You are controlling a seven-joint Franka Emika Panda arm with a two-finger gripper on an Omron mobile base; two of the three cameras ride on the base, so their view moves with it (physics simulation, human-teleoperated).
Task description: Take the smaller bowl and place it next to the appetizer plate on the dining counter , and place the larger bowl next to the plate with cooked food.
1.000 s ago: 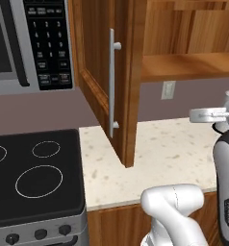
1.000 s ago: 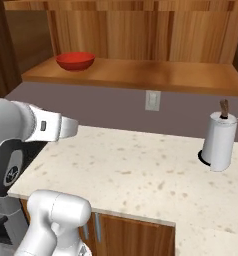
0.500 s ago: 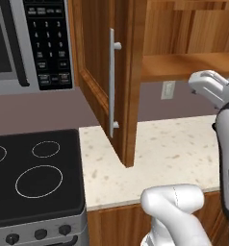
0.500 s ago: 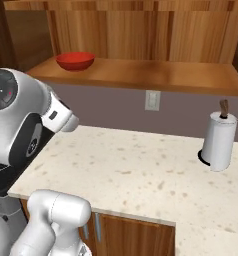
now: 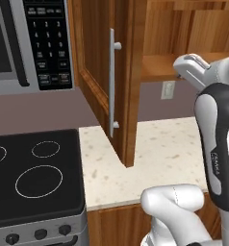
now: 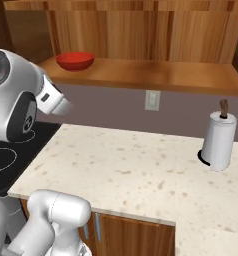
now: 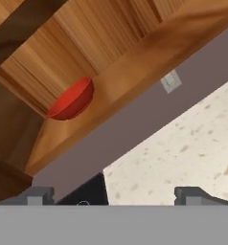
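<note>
The smaller bowl [image 6: 75,61], glossy and red, sits upright at the left end of a wooden cabinet shelf [image 6: 156,75] above the wall counter. In the hand view the smaller bowl [image 7: 73,100] lies up and to the left, far ahead of my gripper [image 7: 118,196]. Its fingertips [image 7: 39,196] stand wide apart with nothing between them, so it is open. My arm [image 6: 21,105] is raised at the left, well short of the shelf. The larger bowl, the appetizer plate, the plate with cooked food and the dining counter are out of view.
A paper towel roll [image 6: 218,142] stands at the back right of the speckled counter [image 6: 126,175]. A wall outlet [image 6: 151,100] sits below the shelf. The open cabinet door [image 5: 109,81] juts out left of the arm, beside the stove [image 5: 34,178] and microwave [image 5: 20,43].
My arm has swung upward, lifting the hand from counter height toward the shelf. The red bowl has stayed in place and the jaws remain open.
</note>
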